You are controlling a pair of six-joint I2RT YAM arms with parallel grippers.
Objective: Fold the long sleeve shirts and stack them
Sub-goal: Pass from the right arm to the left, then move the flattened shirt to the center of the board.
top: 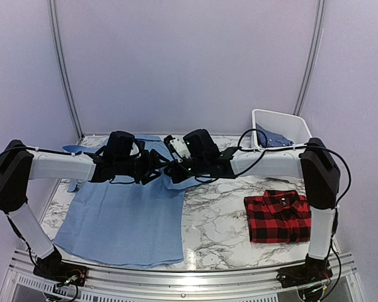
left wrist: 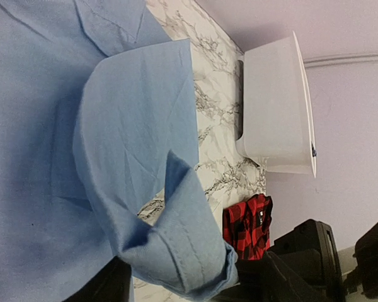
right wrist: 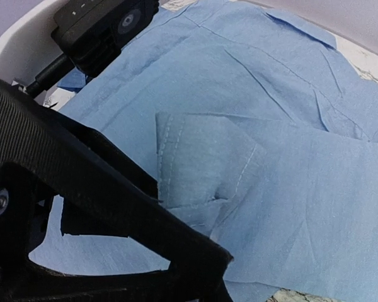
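Sleeve fold in hand: the light blue shirt (top: 123, 217) lies flat on the left of the surface (top: 220, 229). Its cuff (left wrist: 176, 251) sits between the jaws of the left end effector (left wrist: 195, 280), grip unclear. The right end effector (top: 176, 168) is closed. Next, I think, lay the sleeve across the body

You see the light blue shirt (left wrist: 38, 126) filling the left, its sleeve cuff (left wrist: 183, 251) curled up in the foreground. Beyond it on the marble table (left wrist: 208, 94) sit a white bin (left wrist: 277, 107) and a red plaid shirt (left wrist: 247, 226).
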